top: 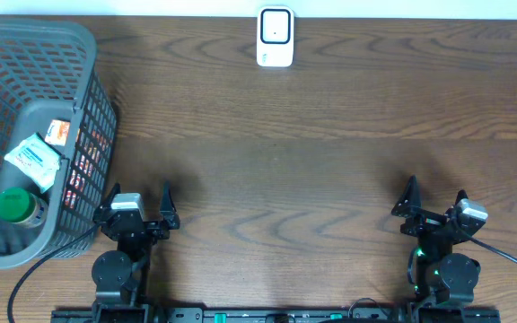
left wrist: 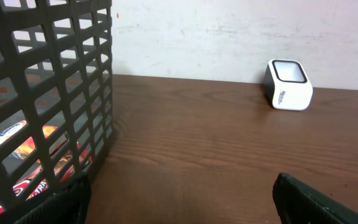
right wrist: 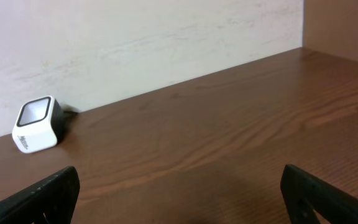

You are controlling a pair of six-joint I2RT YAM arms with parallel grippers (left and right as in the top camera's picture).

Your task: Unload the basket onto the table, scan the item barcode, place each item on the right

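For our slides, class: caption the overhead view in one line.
Open left tool beside a grey basket of items, open right tool opposite, white scanner across the table.

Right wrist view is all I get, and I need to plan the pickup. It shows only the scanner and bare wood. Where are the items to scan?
Observer: In a grey basket at the left end of the table, outside your frame.
Operator: What is in it?
Observer: A green-capped bottle, a white packet and an orange packet.
Operator: Is the other arm holding anything?
Observer: No. The left gripper sits just right of the basket, jaws open and empty.
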